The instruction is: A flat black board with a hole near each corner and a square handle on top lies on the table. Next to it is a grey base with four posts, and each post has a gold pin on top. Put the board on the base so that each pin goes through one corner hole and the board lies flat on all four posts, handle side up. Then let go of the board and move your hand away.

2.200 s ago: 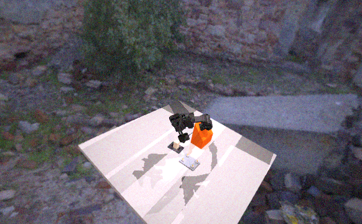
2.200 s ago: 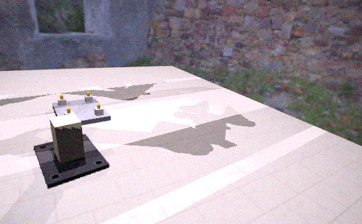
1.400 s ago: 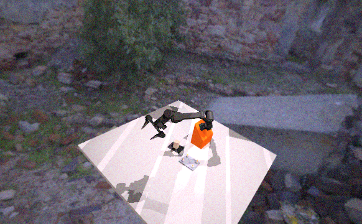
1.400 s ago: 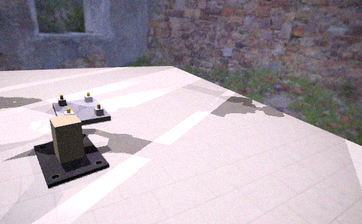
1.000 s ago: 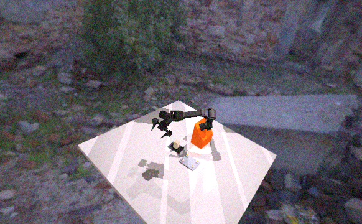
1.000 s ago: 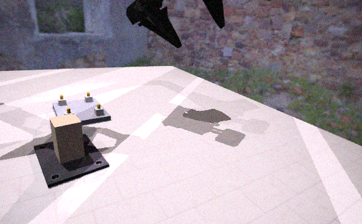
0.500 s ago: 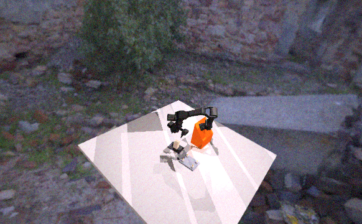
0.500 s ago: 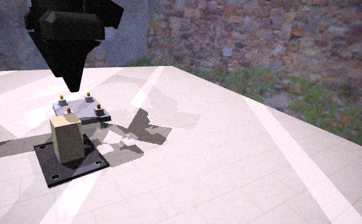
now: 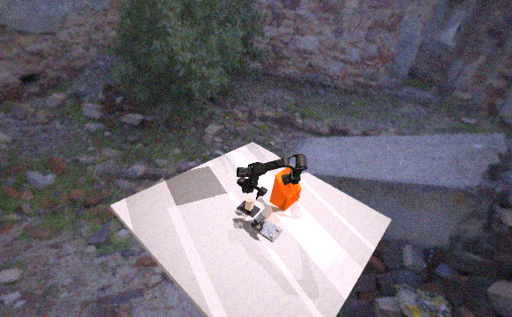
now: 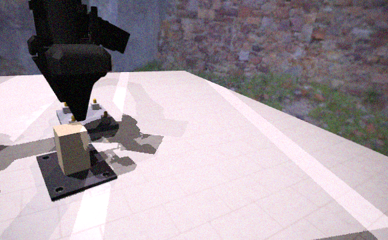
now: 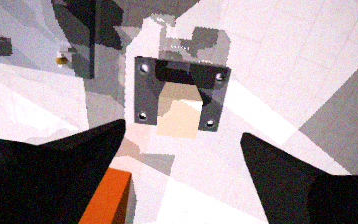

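Board (image 9: 242,210) (image 10: 72,187) (image 11: 147,95) lies flat on the desk (image 9: 186,238) (image 10: 247,187) (image 11: 260,40) at the lower left of the exterior view, handle (image 9: 249,204) (image 10: 72,150) (image 11: 180,117) up for grasping, while the tool (image 9: 258,194) (image 10: 81,117) (image 11: 184,131), empty and spread wide, seems poised above to straddle it.
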Controlling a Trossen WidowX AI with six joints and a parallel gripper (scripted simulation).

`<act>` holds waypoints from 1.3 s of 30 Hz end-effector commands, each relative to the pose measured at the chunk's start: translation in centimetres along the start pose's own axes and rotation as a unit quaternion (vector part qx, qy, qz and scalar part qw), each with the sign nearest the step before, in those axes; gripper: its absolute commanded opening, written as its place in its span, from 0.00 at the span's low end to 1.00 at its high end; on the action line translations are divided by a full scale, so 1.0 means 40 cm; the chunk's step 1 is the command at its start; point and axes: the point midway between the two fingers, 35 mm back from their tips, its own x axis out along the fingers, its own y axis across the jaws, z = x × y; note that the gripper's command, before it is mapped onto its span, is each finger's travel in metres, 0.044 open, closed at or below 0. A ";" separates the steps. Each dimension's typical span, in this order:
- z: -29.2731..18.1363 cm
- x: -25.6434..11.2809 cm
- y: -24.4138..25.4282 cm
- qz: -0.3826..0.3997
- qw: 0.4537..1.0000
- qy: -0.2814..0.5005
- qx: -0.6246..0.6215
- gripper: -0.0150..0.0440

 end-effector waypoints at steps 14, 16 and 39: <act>-0.010 0.071 0.009 0.008 1.000 0.006 0.004 1.00; -0.010 0.080 0.009 0.008 1.000 0.006 0.004 1.00; -0.011 0.172 0.013 0.008 1.000 0.006 0.005 1.00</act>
